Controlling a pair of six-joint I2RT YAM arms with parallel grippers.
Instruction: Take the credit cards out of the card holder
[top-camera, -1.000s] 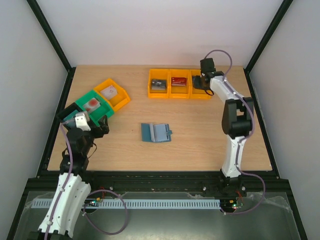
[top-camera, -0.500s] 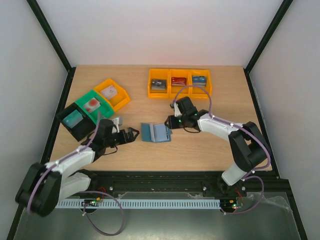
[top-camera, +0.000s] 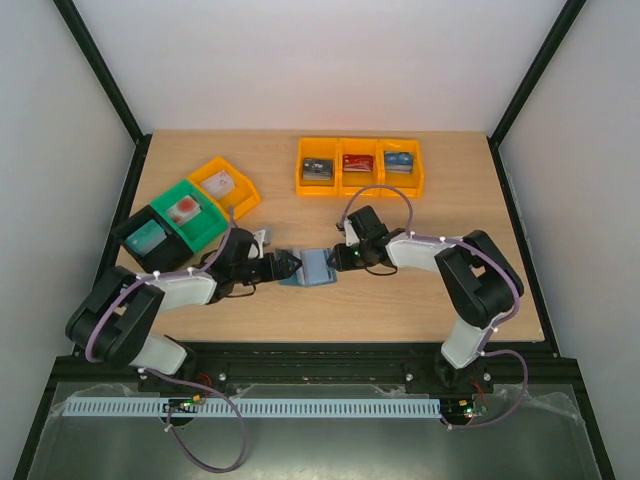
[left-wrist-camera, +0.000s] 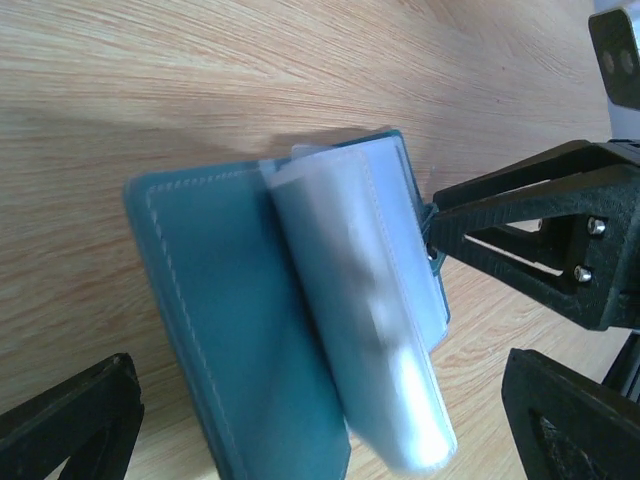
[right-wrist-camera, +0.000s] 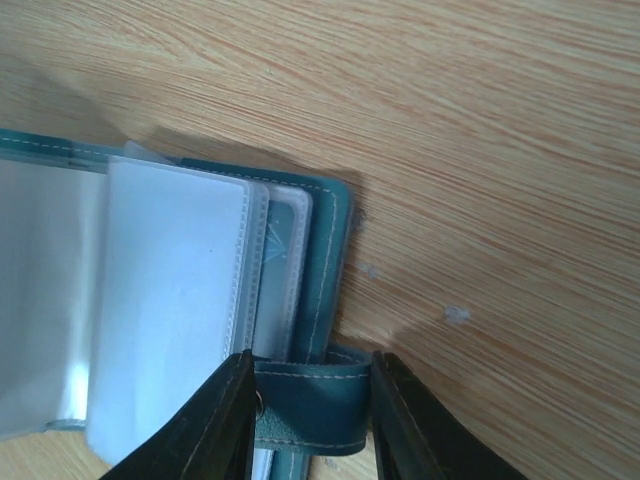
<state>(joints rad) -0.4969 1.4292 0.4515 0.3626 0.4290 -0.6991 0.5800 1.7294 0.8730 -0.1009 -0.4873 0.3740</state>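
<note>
The teal card holder (top-camera: 312, 268) lies open on the table, its clear pocket pages (left-wrist-camera: 370, 330) standing up and blurred. My right gripper (top-camera: 345, 256) is at its right edge, and its jaws (right-wrist-camera: 310, 400) are part open around the holder's small tab (right-wrist-camera: 312, 392). My left gripper (top-camera: 287, 266) sits at the holder's left edge, wide open, with its fingers (left-wrist-camera: 70, 420) on either side of the holder (left-wrist-camera: 240, 330) and not touching it. Credit cards lie in the bins: dark grey (top-camera: 318, 168), red (top-camera: 357, 161), blue (top-camera: 399, 158), white (top-camera: 222, 184).
Three orange bins (top-camera: 361, 184) stand in a row at the back centre. An orange bin (top-camera: 240, 203), a green bin (top-camera: 200, 228) and a black bin (top-camera: 135, 250) sit in a slanted row at the left. The right gripper (left-wrist-camera: 540, 240) shows in the left wrist view.
Both arms came in from the bins to the card holder. The right gripper opened a little around its tab, the left reached its left edge, and the pocket pages lifted.
</note>
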